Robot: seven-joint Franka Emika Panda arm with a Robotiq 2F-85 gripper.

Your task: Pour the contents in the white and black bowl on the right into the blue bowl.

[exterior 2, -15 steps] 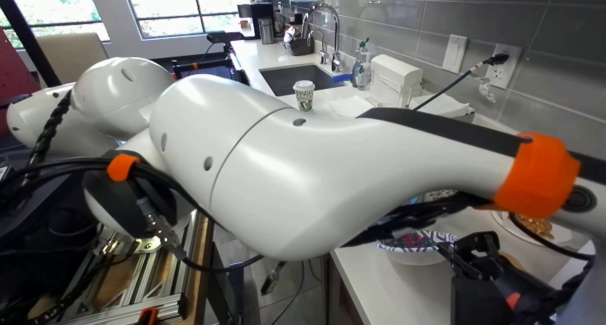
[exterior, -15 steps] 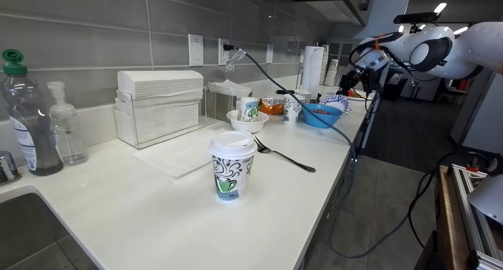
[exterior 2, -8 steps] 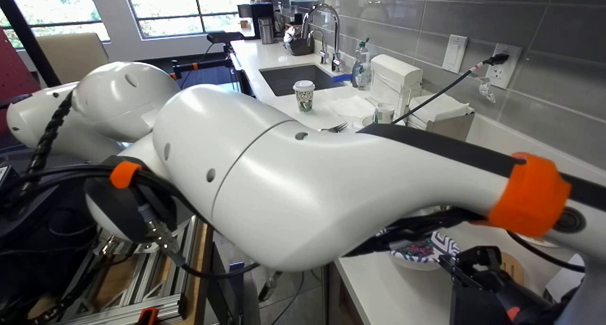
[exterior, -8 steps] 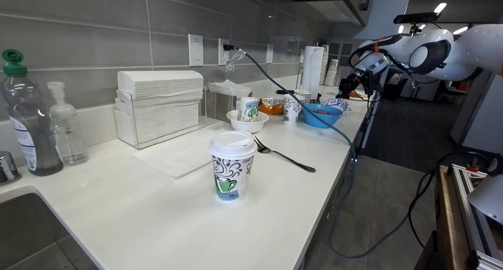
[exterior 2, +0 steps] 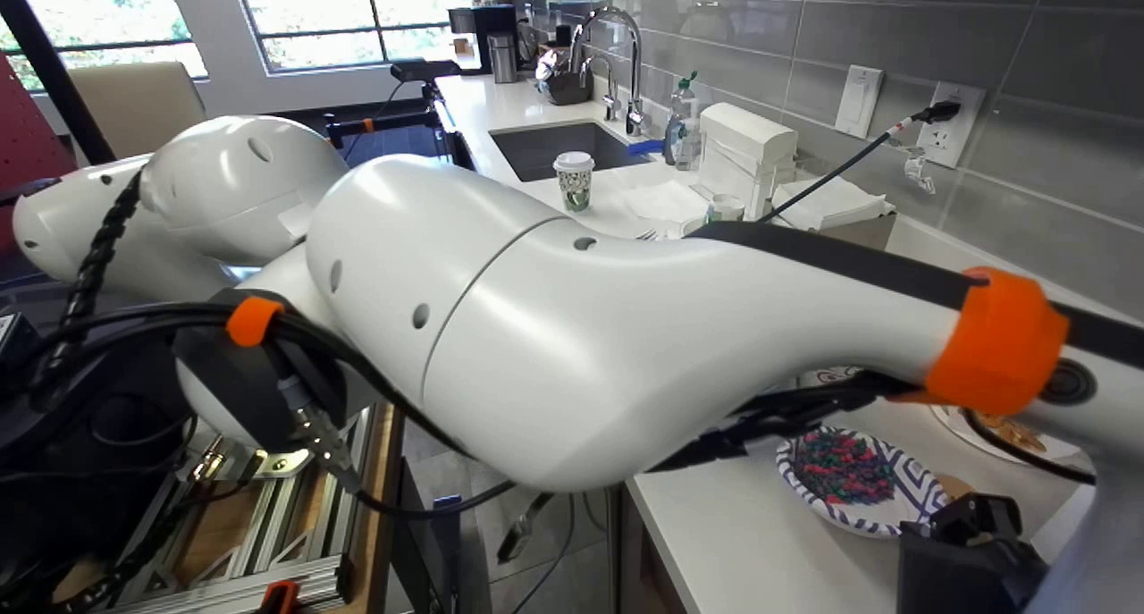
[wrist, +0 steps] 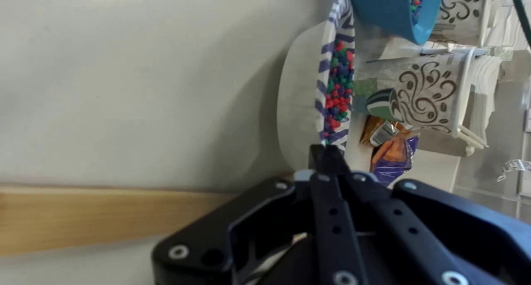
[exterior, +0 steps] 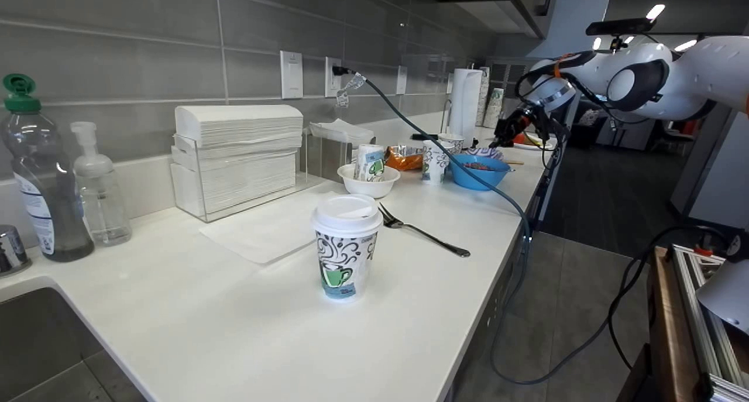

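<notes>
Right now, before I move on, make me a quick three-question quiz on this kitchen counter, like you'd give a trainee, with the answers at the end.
1. True or false: the round, bright blue plastic bowl holds small coloured pieces.
2. Pick one. The fingers are shut on: A, the white patterned paper cup with a lid; B, the rim of the round white bowl with a blue-purple pattern; C, the dark metal fork.
3. Short answer: which colours stand out among the patterned bowl's contents?

Key: 1, true. 2, B. 3, red, green and dark blue.
</notes>
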